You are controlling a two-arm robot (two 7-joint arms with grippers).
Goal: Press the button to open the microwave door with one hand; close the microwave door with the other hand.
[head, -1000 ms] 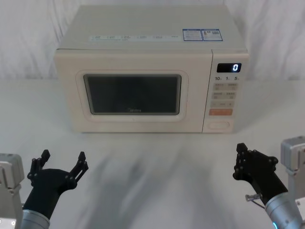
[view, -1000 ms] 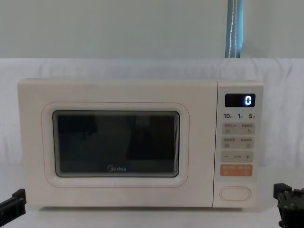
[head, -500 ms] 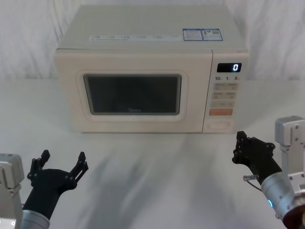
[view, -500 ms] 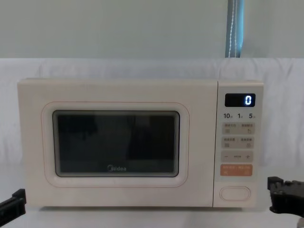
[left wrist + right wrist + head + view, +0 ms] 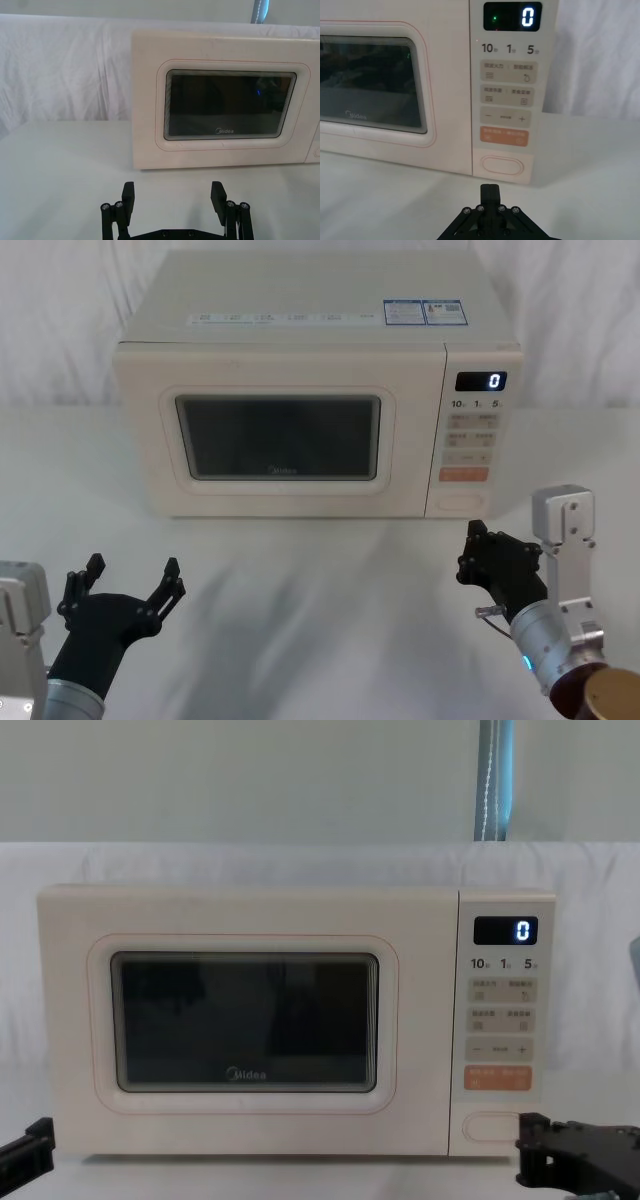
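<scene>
The cream microwave stands at the back of the table, and its microwave door point(image 5: 278, 435) with the dark window is closed. The oval button point(image 5: 460, 502) sits at the bottom of the control panel, under the orange key. My right gripper point(image 5: 474, 552) hovers just in front of and slightly below the button point(image 5: 502, 165), apart from it, with its black fingers pressed together and nothing between them. In the chest view the right gripper point(image 5: 531, 1152) is just right of and below the button point(image 5: 492, 1125). My left gripper point(image 5: 130, 578) rests open near the table's front left, well short of the door point(image 5: 229, 104).
A white cloth point(image 5: 320, 620) covers the table and the wall behind. The display point(image 5: 481, 382) reads 0. A bare stretch of cloth lies between the two grippers and the microwave's front.
My right gripper has moved left and forward toward the control panel's lower end. The left gripper and the door have not moved.
</scene>
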